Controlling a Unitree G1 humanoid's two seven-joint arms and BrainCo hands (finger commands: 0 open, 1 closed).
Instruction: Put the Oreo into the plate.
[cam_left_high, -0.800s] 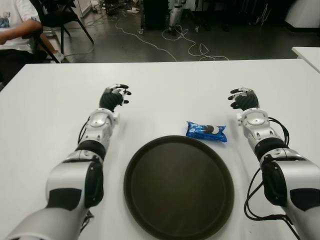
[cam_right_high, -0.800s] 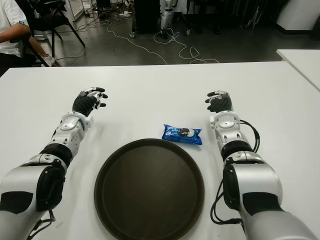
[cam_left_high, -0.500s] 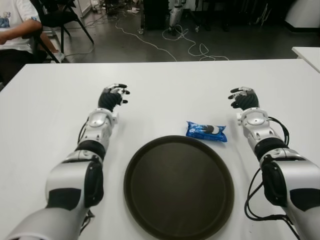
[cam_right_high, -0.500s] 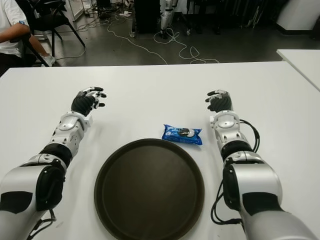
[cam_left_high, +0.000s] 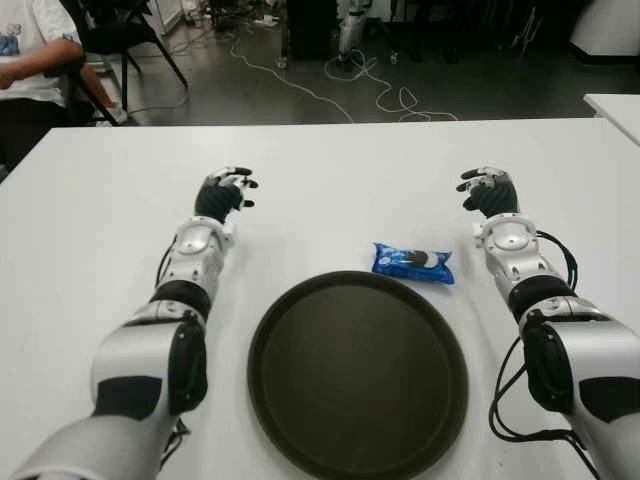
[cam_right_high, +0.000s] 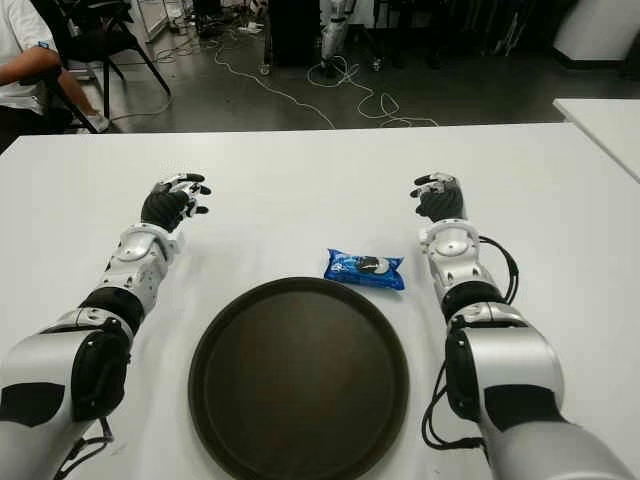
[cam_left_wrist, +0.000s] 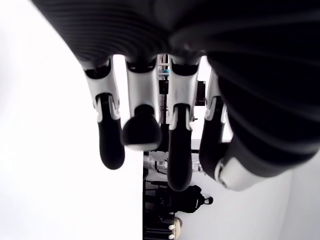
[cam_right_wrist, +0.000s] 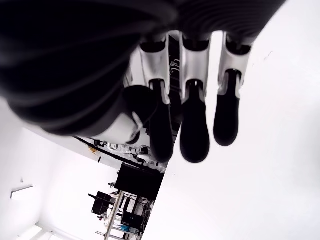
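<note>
A blue Oreo packet (cam_left_high: 413, 262) lies on the white table (cam_left_high: 330, 180), just beyond the far right rim of a round dark brown plate (cam_left_high: 357, 373). The plate holds nothing. My right hand (cam_left_high: 487, 190) is over the table to the right of the packet and a little farther away, fingers relaxed and holding nothing. My left hand (cam_left_high: 227, 190) shows to the left of the plate, also with loose fingers and nothing in them. The wrist views show each hand's fingers (cam_left_wrist: 142, 125) (cam_right_wrist: 192, 125) against the white tabletop and the room beyond.
A seated person (cam_left_high: 30, 50) is at the far left beyond the table corner, next to a black chair (cam_left_high: 120, 35). Cables (cam_left_high: 330, 85) run over the floor behind the table. A second white table (cam_left_high: 615, 105) edges in at the right.
Both hands have crept slightly farther away across the table. The Oreo packet and the plate have not moved.
</note>
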